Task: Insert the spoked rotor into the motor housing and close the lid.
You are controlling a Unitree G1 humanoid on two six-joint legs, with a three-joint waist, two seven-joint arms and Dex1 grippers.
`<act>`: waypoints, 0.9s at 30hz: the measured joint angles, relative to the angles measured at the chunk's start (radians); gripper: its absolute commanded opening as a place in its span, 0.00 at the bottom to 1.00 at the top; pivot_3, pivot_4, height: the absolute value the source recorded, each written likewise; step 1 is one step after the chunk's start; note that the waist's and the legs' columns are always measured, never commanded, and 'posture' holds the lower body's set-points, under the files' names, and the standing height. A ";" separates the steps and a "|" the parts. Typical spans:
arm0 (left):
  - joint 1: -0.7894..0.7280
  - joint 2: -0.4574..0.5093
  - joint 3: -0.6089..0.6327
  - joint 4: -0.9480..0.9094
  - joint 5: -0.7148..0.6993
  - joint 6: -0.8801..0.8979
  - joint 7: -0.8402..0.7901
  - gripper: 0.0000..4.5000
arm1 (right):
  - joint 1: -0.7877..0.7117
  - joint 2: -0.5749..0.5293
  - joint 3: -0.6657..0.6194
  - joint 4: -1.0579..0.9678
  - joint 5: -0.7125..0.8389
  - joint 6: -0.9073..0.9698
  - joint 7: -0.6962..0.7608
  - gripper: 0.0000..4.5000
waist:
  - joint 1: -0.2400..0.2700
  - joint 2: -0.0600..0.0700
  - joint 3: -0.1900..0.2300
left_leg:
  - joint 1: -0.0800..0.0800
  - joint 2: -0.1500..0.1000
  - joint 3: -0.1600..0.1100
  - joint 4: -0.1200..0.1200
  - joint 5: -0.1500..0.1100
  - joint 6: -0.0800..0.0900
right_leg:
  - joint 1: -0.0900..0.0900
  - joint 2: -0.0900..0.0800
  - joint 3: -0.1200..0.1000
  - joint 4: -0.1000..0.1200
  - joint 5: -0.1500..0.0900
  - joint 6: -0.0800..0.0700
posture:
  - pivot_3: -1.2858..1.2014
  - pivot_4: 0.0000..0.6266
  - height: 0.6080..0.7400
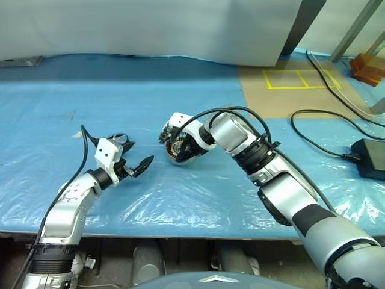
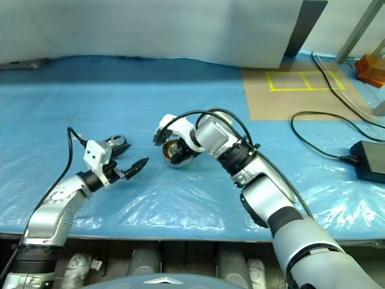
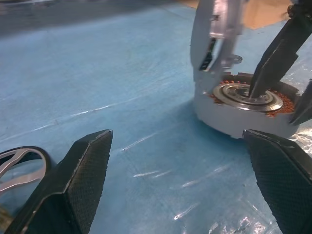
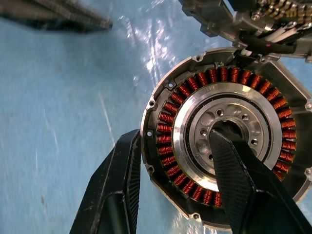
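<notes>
The motor housing (image 4: 229,92), a round silver part with a ring of copper windings around a metal hub, sits tilted at mid-table (image 1: 180,152). My right gripper (image 4: 175,141) is shut on the housing's wall, with one finger in the hub and the other outside the rim. A pale grey piece that looks like the lid (image 3: 214,39) stands upright from the housing's rim. My left gripper (image 1: 137,152) is open and empty, a short way left of the housing and pointing at it. The spoked rotor (image 3: 22,165) lies on the sheet just beside one left finger.
A blue plastic sheet (image 1: 90,102) covers the table, whose front edge is close below both arms. At the right lie black cables and a power adapter (image 1: 368,158). A brown board with yellow tape (image 1: 301,78) sits at the back right.
</notes>
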 measured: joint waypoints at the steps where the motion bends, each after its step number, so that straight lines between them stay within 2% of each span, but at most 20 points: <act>1: -0.002 0.000 -0.001 0.000 0.000 -0.001 0.000 1.00 | -0.012 0.033 -0.022 0.039 0.004 0.011 -0.041 0.42 | -0.006 0.000 0.000 | 0.003 0.000 0.000 0.000 0.000 0.000 | 0.002 0.000 0.001 0.000 0.000 0.000 | 0.52 0.24 1.00; 4: -0.005 0.000 -0.003 -0.001 0.000 -0.002 0.001 1.00 | -0.082 0.159 -0.175 0.240 0.033 0.037 -0.241 0.42 | -0.024 0.000 0.000 | 0.021 -0.003 0.001 -0.006 -0.001 -0.001 | 0.012 0.001 0.009 0.000 -0.003 -0.001 | 0.52 0.24 1.00; 5: -0.004 0.000 -0.003 -0.003 0.000 -0.002 0.001 1.00 | -0.105 0.183 -0.216 0.296 0.043 0.037 -0.300 0.42 | -0.025 0.000 0.000 | 0.025 -0.004 0.001 -0.008 -0.001 -0.001 | 0.014 0.000 0.010 0.000 -0.006 0.006 | 0.52 0.24 1.00; 7: 0.007 0.001 -0.002 -0.009 0.000 -0.002 0.003 1.00 | -0.140 0.208 -0.278 0.377 0.068 0.029 -0.377 0.42 | -0.025 0.001 0.000 | 0.030 -0.006 0.001 -0.011 -0.002 0.000 | 0.014 -0.002 0.010 0.000 -0.007 0.006 | 0.52 0.24 1.00; 10: 0.032 0.001 -0.001 -0.018 0.000 -0.002 0.005 1.00 | -0.170 0.218 -0.323 0.447 0.097 0.018 -0.442 0.42 | -0.019 0.001 0.000 | 0.033 -0.008 0.001 -0.015 -0.004 0.003 | 0.015 -0.002 0.010 0.000 -0.007 0.006 | 0.52 0.24 1.00; 18: 0.032 0.001 0.000 -0.023 0.000 -0.002 0.016 1.00 | -0.183 0.236 -0.318 0.491 0.128 -0.008 -0.502 0.42 | -0.009 0.001 -0.002 | 0.035 -0.009 0.001 -0.016 -0.004 0.003 | 0.014 -0.002 0.012 0.001 -0.007 0.006 | 0.52 0.24 1.00; 19: 0.030 0.001 0.000 -0.024 0.000 -0.002 0.018 1.00 | -0.183 0.236 -0.317 0.495 0.133 -0.019 -0.503 0.56 | -0.009 0.001 -0.002 | 0.035 -0.009 0.001 -0.017 -0.004 0.003 | 0.013 -0.002 0.012 0.001 -0.007 0.006 | 0.52 0.24 1.00; 22: 0.029 0.001 0.000 -0.028 -0.001 -0.002 0.019 1.00 | -0.180 0.235 -0.300 0.503 0.149 -0.042 -0.489 0.75 | -0.007 0.002 -0.001 | 0.030 -0.010 0.001 -0.018 -0.004 0.003 | 0.008 -0.002 0.013 0.000 -0.007 0.006 | 0.52 0.24 1.00; 27: 0.029 0.001 0.000 -0.028 -0.001 -0.002 0.018 1.00 | -0.188 0.210 -0.234 0.468 0.159 -0.025 -0.404 0.75 | -0.007 0.001 -0.002 | 0.026 -0.010 0.001 -0.017 -0.002 -0.001 | 0.006 -0.002 0.013 0.000 -0.006 0.005 | 0.52 0.24 1.00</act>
